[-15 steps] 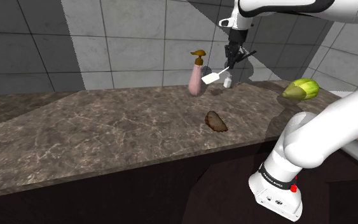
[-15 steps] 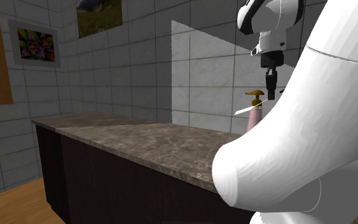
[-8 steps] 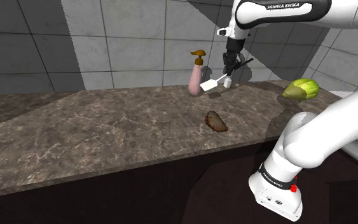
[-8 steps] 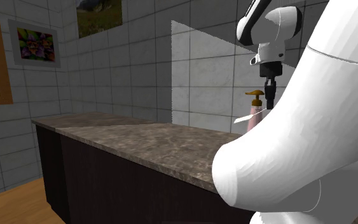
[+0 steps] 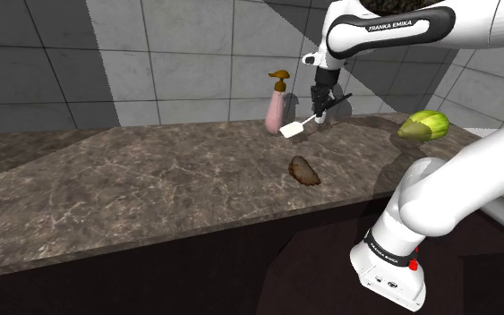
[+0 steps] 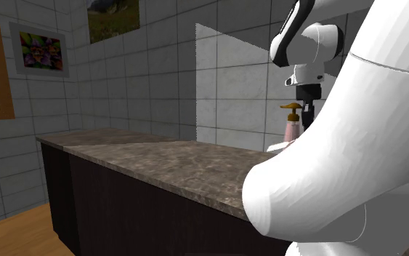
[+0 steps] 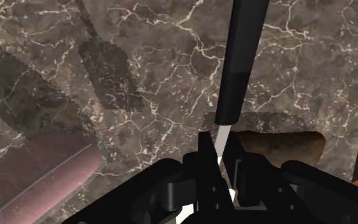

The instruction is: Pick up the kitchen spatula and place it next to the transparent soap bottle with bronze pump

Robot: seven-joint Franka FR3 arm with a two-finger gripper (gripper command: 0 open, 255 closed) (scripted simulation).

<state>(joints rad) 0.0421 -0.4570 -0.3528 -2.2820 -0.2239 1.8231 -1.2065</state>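
Spatula [image 5: 292,130]: white blade, black handle, pinched in claw [image 5: 318,110], perhaps grazing counter [image 5: 151,188].

Counter [image 5: 151,188]: dark brown stone with pale veins all over. Wall tiles [image 5: 178,54]: grey, with one lighter band on the far wall. Soap bottle [image 5: 277,112]: pink body, bronze pump. Spatula [image 5: 293,129]: white blade, black handle. My gripper [image 5: 320,104]: all black. My arm [image 5: 456,179]: white. Lump [image 5: 304,170] nearer on the counter: mottled brown. Pointed object [image 5: 422,125] at right: yellow-green.
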